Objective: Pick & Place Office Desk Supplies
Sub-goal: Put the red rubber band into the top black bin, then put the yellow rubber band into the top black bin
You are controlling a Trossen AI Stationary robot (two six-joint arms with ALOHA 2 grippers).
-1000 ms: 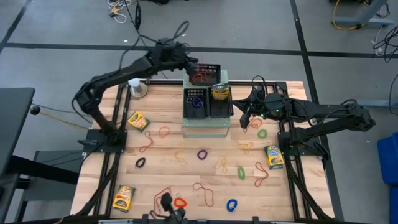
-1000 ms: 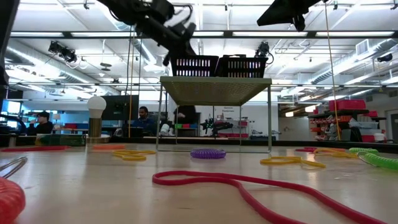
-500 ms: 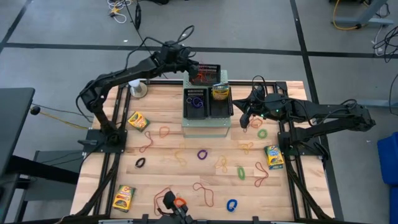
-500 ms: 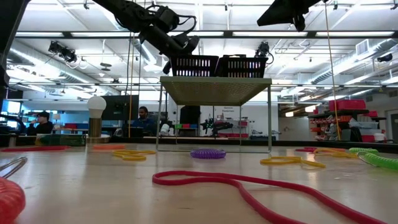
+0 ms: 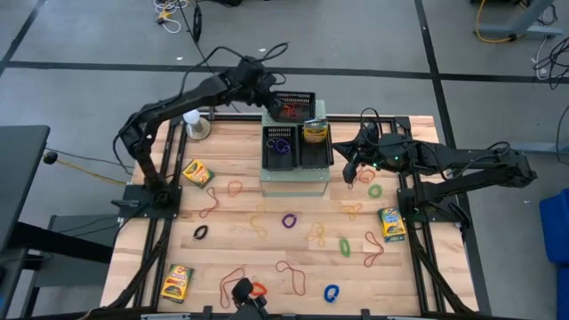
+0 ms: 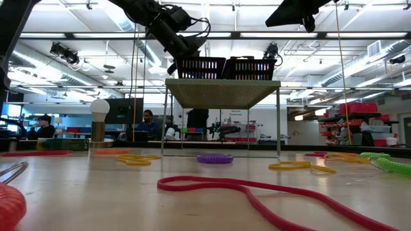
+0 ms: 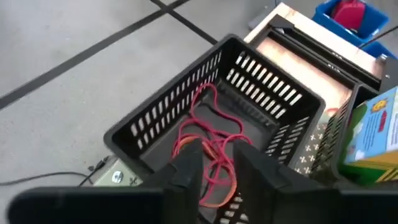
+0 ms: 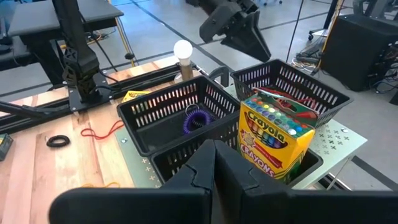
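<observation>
Left gripper (image 5: 267,96) over rubber-band tray (image 5: 296,107) — fingers parted, right gripper (image 5: 349,172) hovering, fingers closed

Grey floor (image 5: 89,36), strip-lit workshop behind.

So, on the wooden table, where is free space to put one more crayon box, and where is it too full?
Free: the strip of table between the crayon box and the pale-green perforated box, and the near right corner beyond the blue loop. Crowded: the middle, around the purple loop and orange-brown rubber bands, and the black mesh trays on top.
</observation>
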